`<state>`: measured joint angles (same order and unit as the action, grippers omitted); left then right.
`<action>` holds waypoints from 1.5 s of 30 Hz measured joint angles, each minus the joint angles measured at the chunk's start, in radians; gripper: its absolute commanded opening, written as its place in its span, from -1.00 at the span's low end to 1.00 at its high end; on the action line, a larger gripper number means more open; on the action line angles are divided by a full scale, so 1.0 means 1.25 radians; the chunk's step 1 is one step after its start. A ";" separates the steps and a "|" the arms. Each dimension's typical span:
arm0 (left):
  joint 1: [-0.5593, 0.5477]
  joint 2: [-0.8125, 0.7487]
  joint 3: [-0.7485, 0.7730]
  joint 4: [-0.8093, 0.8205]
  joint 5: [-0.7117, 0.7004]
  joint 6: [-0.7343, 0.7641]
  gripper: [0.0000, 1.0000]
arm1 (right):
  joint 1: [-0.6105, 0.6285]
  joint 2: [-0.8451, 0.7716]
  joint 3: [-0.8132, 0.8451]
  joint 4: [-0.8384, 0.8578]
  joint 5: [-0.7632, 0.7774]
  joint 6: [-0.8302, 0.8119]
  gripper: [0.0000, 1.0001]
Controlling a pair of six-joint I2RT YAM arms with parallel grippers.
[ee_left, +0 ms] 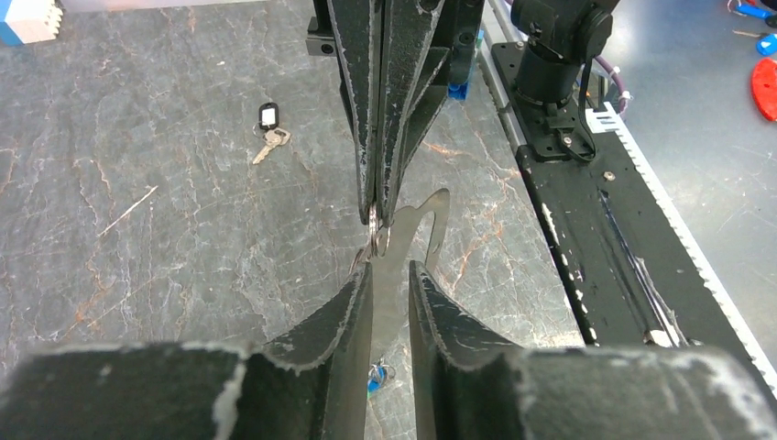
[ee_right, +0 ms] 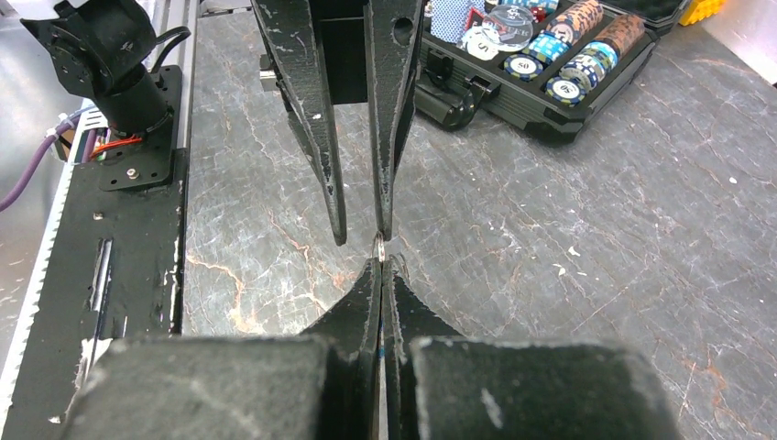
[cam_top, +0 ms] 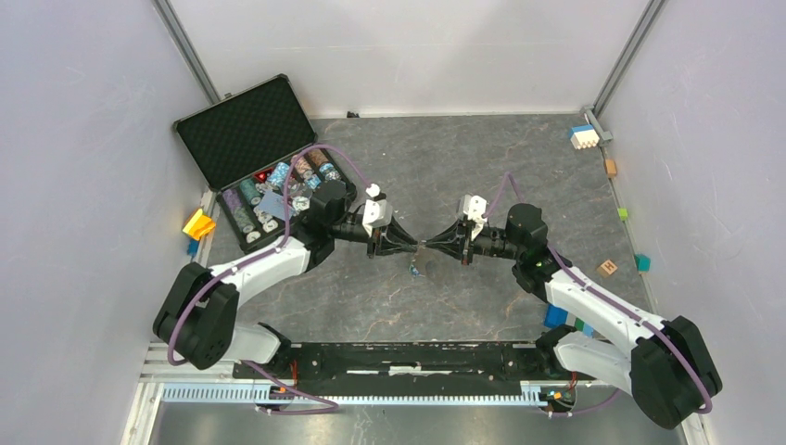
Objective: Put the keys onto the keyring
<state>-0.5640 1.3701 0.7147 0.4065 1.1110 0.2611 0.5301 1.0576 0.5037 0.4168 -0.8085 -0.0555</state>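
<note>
R hand point(ee_right: 380, 266) clenched, seemingly on blue-tag key point(cam_top: 414, 270), frame centre, tip-to-tip w/ L hand point(ee_right: 362, 236). L fingers point(ee_right: 307, 119) apart, grasp unclear. Key hangs below both. Black-tag key point(ee_left: 268, 121) right of centre on worktop point(ee_left: 137, 275). We can see keyring at the tips.

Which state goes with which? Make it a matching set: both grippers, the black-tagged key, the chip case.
Things:
1. right gripper
2. left gripper
3. black-tagged key
4. chip case

States:
A. lid open
B. lying on the table
C. fingers apart
D. fingers pressed together

Pairs: 1-D, 2-C, 3-B, 4-A
</note>
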 measured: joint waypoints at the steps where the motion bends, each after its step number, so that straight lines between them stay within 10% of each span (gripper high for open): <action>1: 0.000 0.000 0.001 -0.007 0.000 0.005 -0.40 | 0.000 0.000 0.000 -0.002 0.000 -0.001 -1.00; 14: -0.008 0.023 0.015 0.015 -0.001 0.007 -0.36 | 0.000 0.003 0.000 -0.013 -0.001 -0.002 -1.00; 28: -0.022 0.035 0.030 -0.001 -0.011 -0.002 -0.96 | 0.000 0.003 0.000 -0.018 -0.001 -0.017 -0.88; 35: -0.066 0.038 0.206 -0.378 -0.143 0.172 -0.95 | 0.000 -0.003 0.017 -0.085 0.030 -0.111 -0.29; 45: -0.144 0.098 0.490 -0.826 -0.383 0.334 -0.95 | 0.000 -0.043 0.025 -0.138 0.048 -0.167 -0.23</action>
<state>-0.7444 1.4929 1.3277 -0.6262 0.6327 0.6785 0.5301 1.0042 0.5350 0.2447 -0.7483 -0.2638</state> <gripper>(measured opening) 0.034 0.386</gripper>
